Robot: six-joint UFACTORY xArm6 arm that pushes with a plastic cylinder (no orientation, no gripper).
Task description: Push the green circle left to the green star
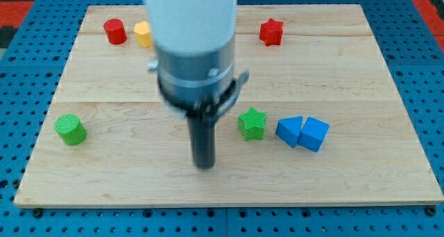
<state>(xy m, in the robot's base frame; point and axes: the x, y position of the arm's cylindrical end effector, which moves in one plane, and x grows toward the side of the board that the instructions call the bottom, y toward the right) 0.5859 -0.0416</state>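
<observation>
The green circle (71, 129) is a short green cylinder near the left edge of the wooden board. The green star (252, 123) sits right of the board's middle. My tip (204, 165) is at the end of the dark rod, low on the board, between the two green blocks. It lies left of and below the green star, close to it, and far to the right of the green circle. It touches neither block.
Two blue blocks (302, 133) lie side by side just right of the green star. A red cylinder (115, 31) and a yellow block (143, 34) sit at the top left, the yellow one partly hidden by the arm. A red star (271, 32) sits at the top right.
</observation>
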